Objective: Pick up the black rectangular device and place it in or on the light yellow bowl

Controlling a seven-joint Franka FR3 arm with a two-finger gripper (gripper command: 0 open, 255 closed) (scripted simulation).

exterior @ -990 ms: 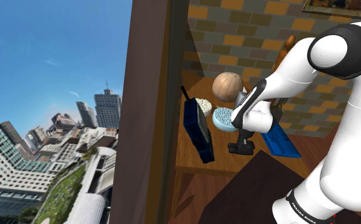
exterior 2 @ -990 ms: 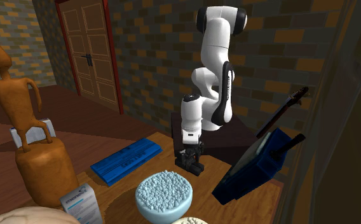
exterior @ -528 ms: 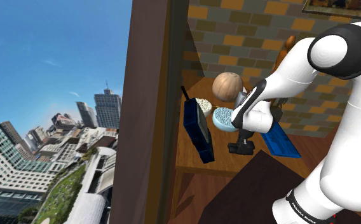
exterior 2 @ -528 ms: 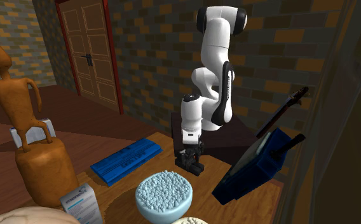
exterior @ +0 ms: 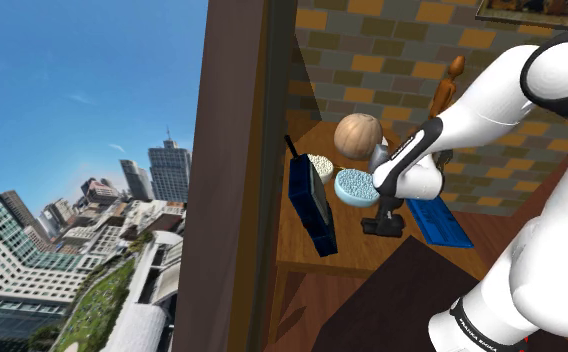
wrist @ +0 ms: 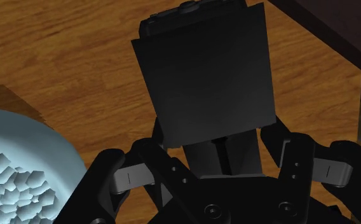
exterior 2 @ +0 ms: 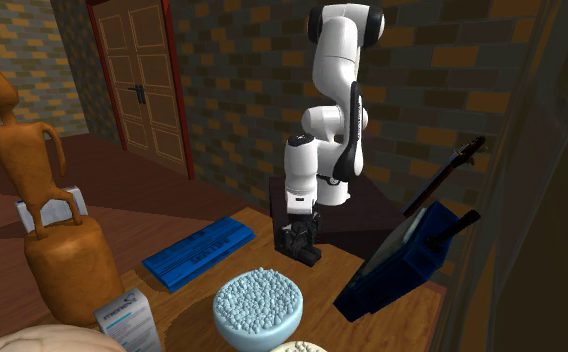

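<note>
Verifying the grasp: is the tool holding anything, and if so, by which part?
Yes. The tool is shut on the black rectangular device, clasping it at its near end. The rest of the device juts out ahead of the tool.

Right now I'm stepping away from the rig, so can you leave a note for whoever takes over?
The gripper is shut on the black rectangular device, low over the wooden table. I cannot tell whether the device has left the surface.
The light yellow bowl stands further along the table, beyond the light blue bowl.
Done: the grasp.
Left: lift the device, carry it past the light blue bowl, and set it in the light yellow bowl.
</note>
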